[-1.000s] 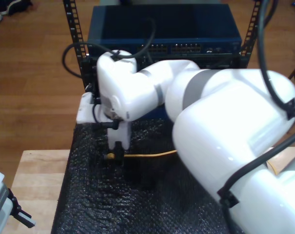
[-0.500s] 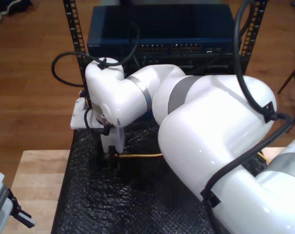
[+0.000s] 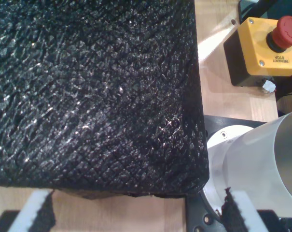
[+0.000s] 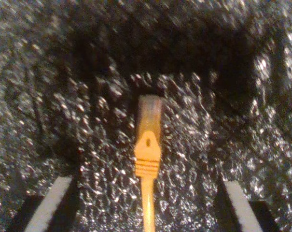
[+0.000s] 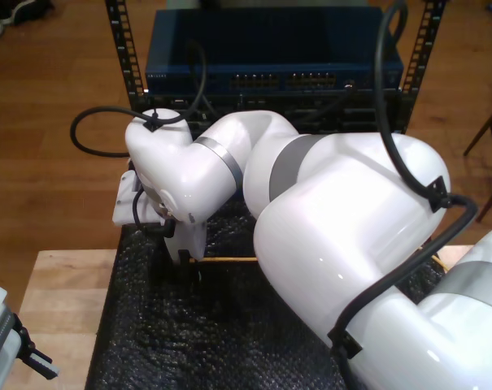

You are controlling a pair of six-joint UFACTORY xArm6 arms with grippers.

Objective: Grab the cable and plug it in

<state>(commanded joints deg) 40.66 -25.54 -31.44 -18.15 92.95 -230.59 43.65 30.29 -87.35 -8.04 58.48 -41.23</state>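
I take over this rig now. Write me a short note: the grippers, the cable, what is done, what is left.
My second gripper: open, low over the black mat, its fingers apart on either side of the cable.
My first gripper: open, holds nothing, at the mat's edge.
Cable: flat on the mat, not gripped.
Done: lined up.
Left: grip the plug end, carry it to the blue switch, plug in.

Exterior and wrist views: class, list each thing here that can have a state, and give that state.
cable: unplugged, lying on the black mat, not gripped.
my second pincer: open, one finger on each side of the cable's plug end.
my first pincer: open, holding nothing.
emergency stop button: cannot tell whether pressed.
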